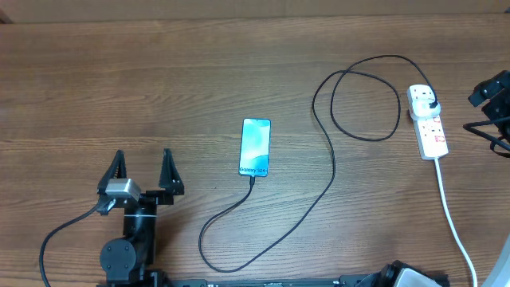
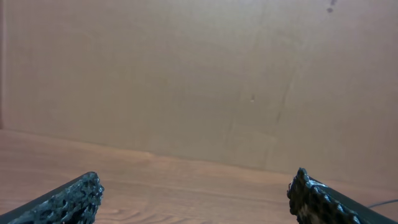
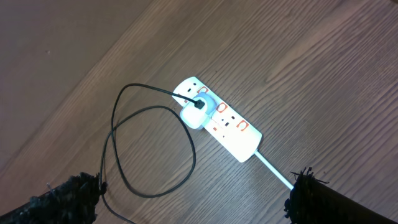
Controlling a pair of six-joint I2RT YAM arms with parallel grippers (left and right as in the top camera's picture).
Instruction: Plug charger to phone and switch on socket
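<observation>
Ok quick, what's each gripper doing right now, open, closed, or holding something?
Left gripper: open, holding nothing.
Right gripper: open, holding nothing.

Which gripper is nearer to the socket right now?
Right. The right gripper hovers open close by the socket, on its right; the left gripper sits open far to its left, beyond the phone.
</observation>
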